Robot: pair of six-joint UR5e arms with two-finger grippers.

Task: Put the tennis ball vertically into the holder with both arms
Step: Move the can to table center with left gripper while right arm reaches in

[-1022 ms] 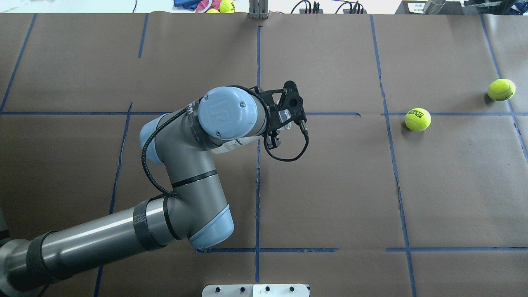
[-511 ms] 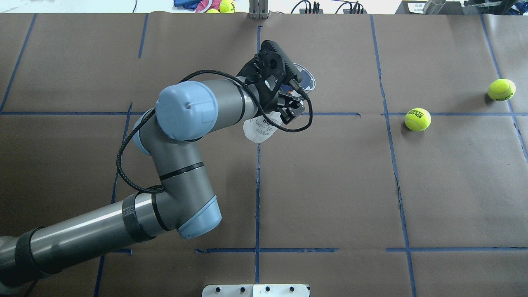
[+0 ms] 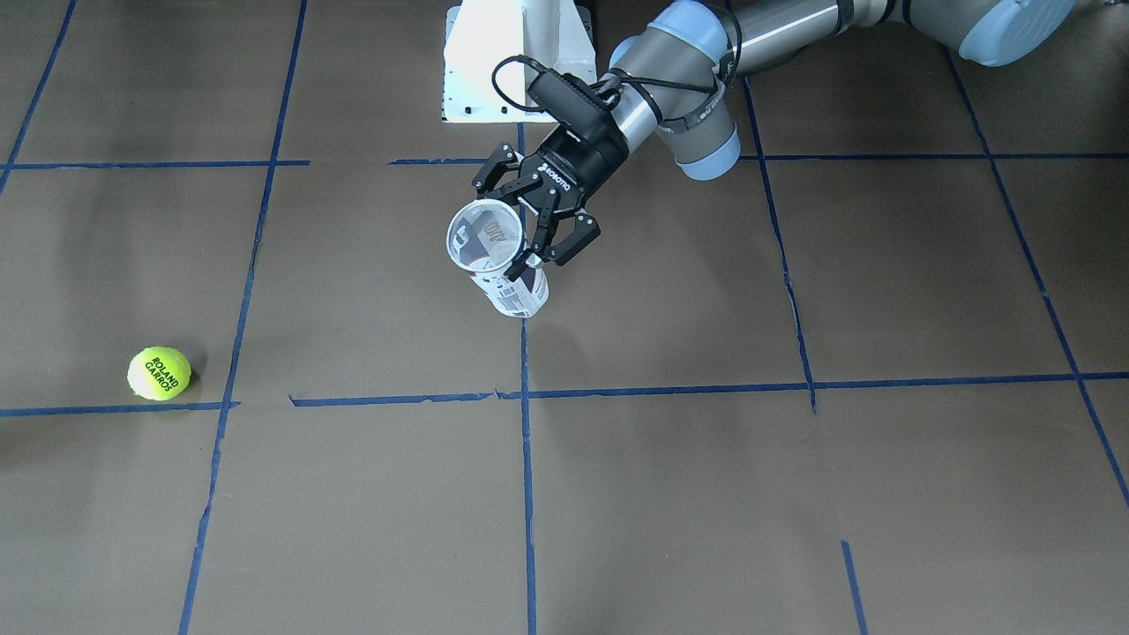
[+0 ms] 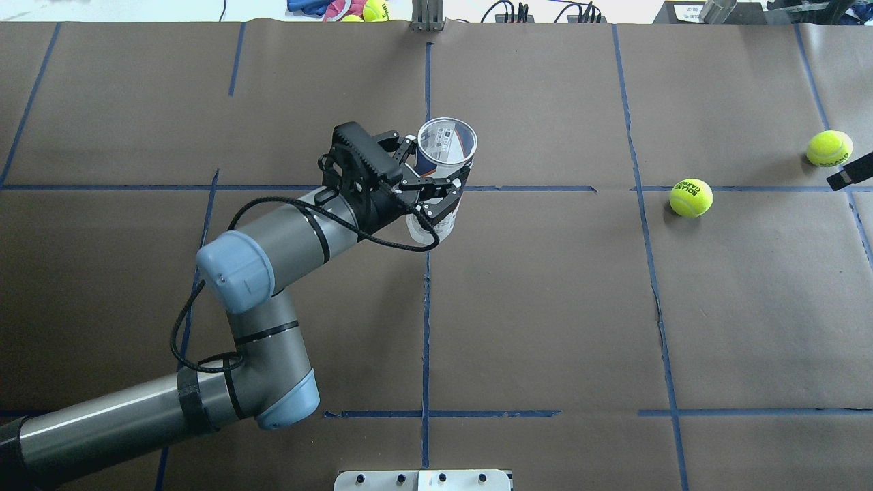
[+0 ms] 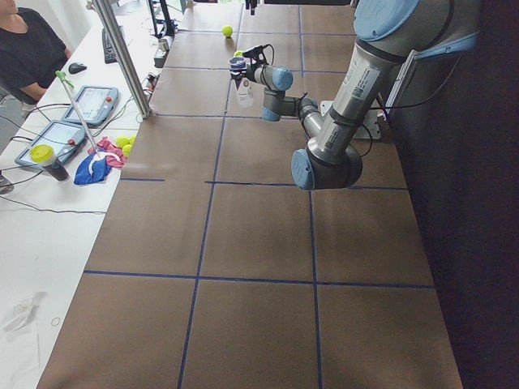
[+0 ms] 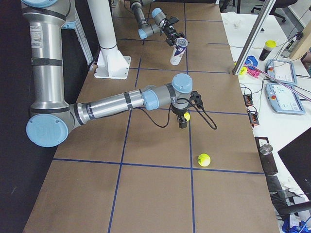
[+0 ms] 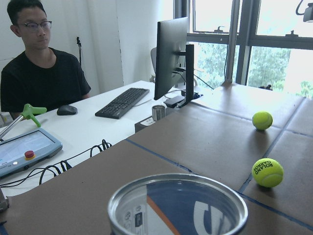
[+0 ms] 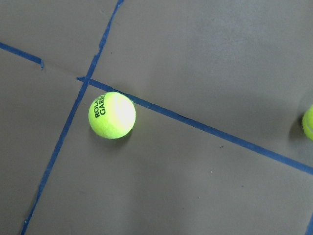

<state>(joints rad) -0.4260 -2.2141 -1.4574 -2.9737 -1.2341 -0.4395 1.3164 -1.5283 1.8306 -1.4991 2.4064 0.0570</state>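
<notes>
The holder [image 4: 447,146], a clear can with a white and navy label, is clamped in my left gripper [image 4: 442,187] above the table's middle, open mouth up and roughly upright. It also shows in the front view [image 3: 516,295], with the left gripper [image 3: 522,225] around its upper part, and in the left wrist view [image 7: 178,205]. A tennis ball [image 4: 691,198] with ROLAND GARROS lettering lies on the table at the right, beside a tape crossing [image 8: 111,115]. My right gripper [image 6: 182,119] hovers to the right of that ball. I cannot tell whether it is open or shut.
A second tennis ball [image 4: 829,148] lies further right, near the table's end. The white pedestal base [image 3: 516,62] stands at the robot's edge. A desk with a monitor [image 7: 172,56], keyboard and a seated person [image 7: 41,73] runs along the far side.
My left arm has swung its wrist round and turned the holder from under the wrist to mouth up. The right gripper's tip has come in at the overhead view's right edge.
</notes>
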